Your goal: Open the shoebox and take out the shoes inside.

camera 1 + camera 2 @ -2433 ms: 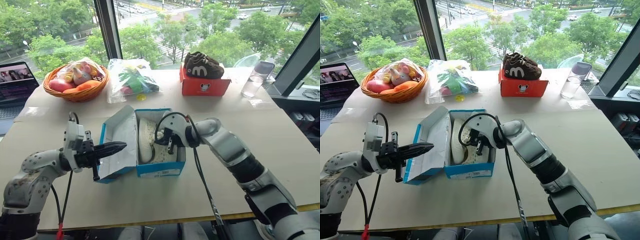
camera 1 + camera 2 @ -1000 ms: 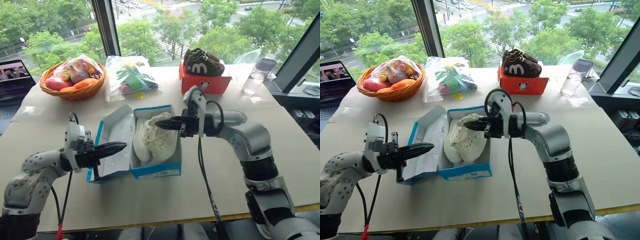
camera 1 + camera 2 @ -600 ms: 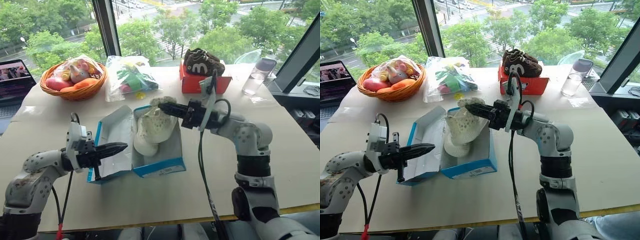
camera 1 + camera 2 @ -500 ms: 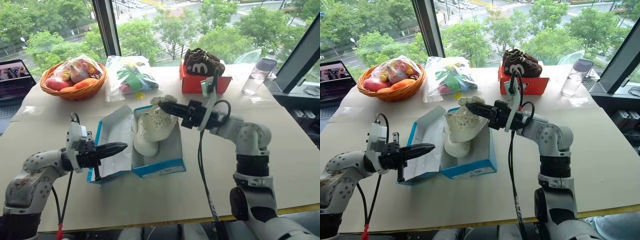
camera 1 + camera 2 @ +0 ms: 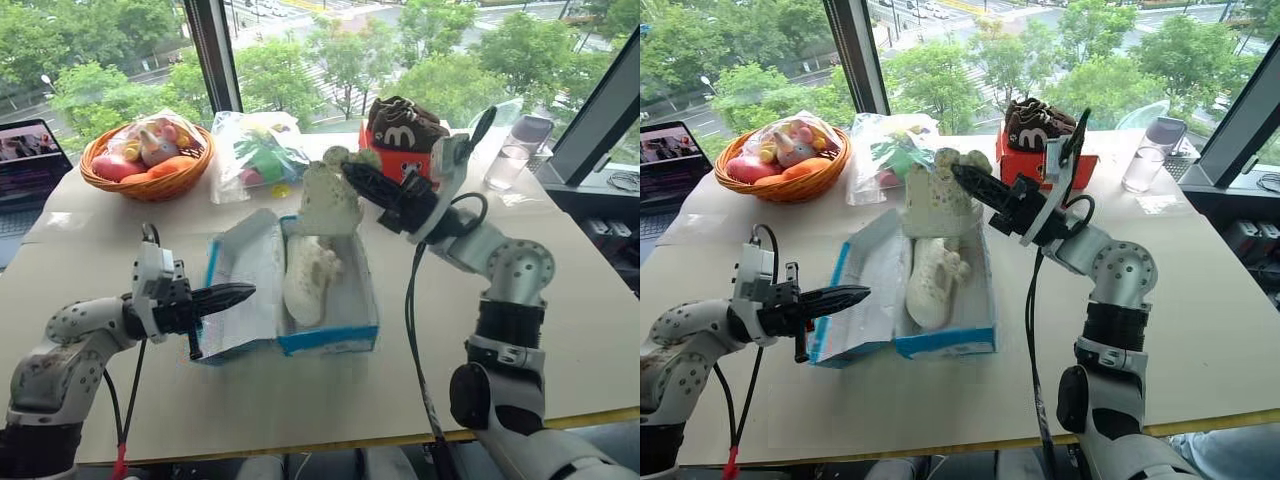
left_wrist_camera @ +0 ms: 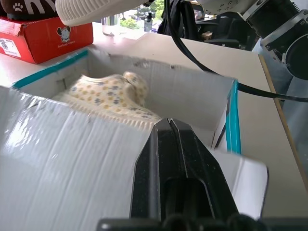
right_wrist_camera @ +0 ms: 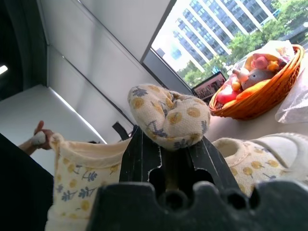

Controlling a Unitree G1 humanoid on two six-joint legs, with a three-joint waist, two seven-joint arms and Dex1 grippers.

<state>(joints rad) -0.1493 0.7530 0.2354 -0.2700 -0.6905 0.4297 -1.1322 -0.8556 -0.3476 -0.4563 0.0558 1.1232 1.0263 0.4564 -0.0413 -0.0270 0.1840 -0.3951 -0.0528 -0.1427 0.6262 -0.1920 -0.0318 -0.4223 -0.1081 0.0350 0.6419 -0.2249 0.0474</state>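
Observation:
The blue shoebox (image 5: pixel 330 338) lies open mid-table, its white-lined lid (image 5: pixel 245 285) folded out to the left. My right gripper (image 5: pixel 352 175) is shut on the collar of one cream shoe (image 5: pixel 328 198), which hangs in the air above the box's far end. In the right wrist view the black fingers (image 7: pixel 139 151) pinch the patterned fabric of that shoe (image 7: pixel 168 115). The second shoe (image 5: pixel 310 275) lies inside the box. My left gripper (image 5: pixel 240 293) is shut and level, its tips over the lid's inner face, with the shoe in the box (image 6: pixel 108 94) beyond them.
At the back stand a red-orange box (image 5: pixel 405 165) with dark brown shoes on top, a plastic bag of toys (image 5: pixel 255 155) and an orange basket (image 5: pixel 150 160). A laptop (image 5: pixel 30 165) sits far left, a bottle (image 5: pixel 515 150) back right. A person's hand (image 7: pixel 41 134) appears in the right wrist view.
My right gripper has risen and swung right, carrying the cream shoe up out of the box and tilting it upright. The left arm has stayed put.

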